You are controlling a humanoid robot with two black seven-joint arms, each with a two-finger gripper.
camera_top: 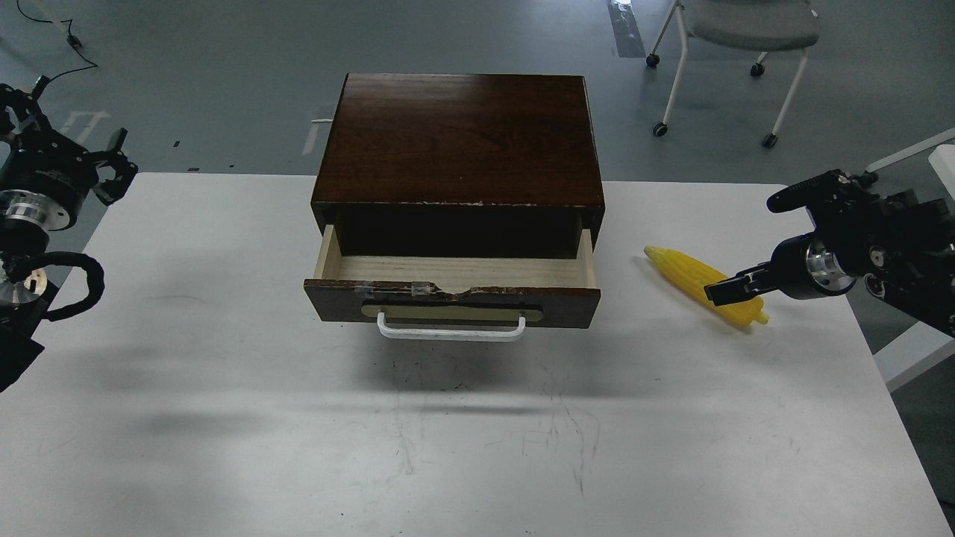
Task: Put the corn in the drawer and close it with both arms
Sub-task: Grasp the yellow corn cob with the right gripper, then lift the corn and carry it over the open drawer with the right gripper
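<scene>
Corn (697, 283) lay on the white tabletop (224, 418) to the right of the cabinet (459, 142), well clear of it, pointing diagonally with its tapered tip toward the cabinet and its thicker end nearer the right edge. It was outside the drawer (451, 298), which stood pulled out from the dark brown cabinet, its pale wood floor bare. The drawer front showed a chipped, taped top edge, a beige plate and a white bar handle (450, 330) facing the near side.

The right gripper (735, 289) reached in from the right edge and sat over the corn's thick end, overlapping it in the view. Its dark fingers were spread, not pinching the cob, but I cannot tell whether they touched it.

The left gripper (112, 168) hung at the far left edge, beside the tabletop's back corner and well apart from the drawer. Its fingers appeared spread, holding nothing.

Behind the tabletop, a grey chair (735, 45) on castors stood on the floor.
</scene>
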